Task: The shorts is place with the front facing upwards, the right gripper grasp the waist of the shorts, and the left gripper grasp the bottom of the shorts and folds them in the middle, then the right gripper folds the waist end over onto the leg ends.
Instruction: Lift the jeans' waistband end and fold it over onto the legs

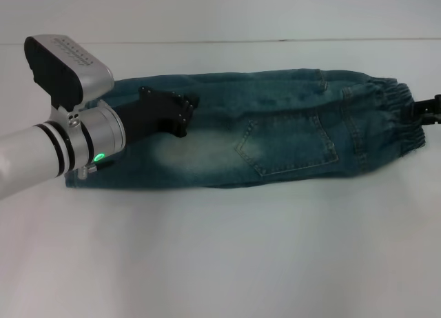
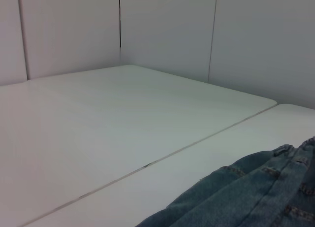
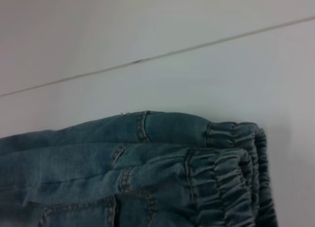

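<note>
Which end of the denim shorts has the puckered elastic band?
The end at the robot's right, beside the black right gripper; the end under the silver-wristed left gripper lies flat.

The table (image 1: pixel 220 256) lies bare from 4 through 6 to 8 o'clock of the shorts (image 1: pixel 275 135), and a narrower bare strip runs along 12 o'clock up to the back wall (image 1: pixel 220 14). The shorts stretch across the middle from 9 to 3 o'clock. The left gripper (image 1: pixel 182 114) and its silver wrist block the 9 o'clock end, lying over the denim. The right gripper (image 1: pixel 431 111) sits at 3 o'clock against the waist (image 1: pixel 400 121).
</note>
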Robot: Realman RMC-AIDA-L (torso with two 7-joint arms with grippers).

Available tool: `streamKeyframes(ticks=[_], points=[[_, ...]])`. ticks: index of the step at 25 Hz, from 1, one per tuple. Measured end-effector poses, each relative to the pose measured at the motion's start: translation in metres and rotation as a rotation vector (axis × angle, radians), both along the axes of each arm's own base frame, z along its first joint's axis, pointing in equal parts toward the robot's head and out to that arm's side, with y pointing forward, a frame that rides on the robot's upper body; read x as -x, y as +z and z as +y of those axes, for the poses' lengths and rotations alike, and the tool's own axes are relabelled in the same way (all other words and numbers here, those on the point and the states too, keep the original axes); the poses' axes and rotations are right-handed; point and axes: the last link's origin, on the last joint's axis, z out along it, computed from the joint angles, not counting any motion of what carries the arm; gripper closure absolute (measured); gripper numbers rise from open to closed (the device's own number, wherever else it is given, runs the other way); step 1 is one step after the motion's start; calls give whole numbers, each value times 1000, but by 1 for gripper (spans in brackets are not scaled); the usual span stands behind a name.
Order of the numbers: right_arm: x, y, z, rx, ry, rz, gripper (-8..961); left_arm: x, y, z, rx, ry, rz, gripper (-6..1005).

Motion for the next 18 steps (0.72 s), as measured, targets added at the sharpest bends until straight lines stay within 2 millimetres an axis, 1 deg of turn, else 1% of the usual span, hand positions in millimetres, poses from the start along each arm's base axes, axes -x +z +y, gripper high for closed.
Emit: streamKeyframes(ticks=[3,6,14,18], points=[[2,-9,3,22,3,-16,377,-1,0,0,-1,-3,1,998],[3,-15,6,41,4,-34,443,-1,0,1,-2,-4,2,998],[9,-14,10,33,57,-61,619,0,4,2,-17,-9,9,998],[8,-18,8,38,71,-66,765,1,5,3,-21,-7,12,999]])
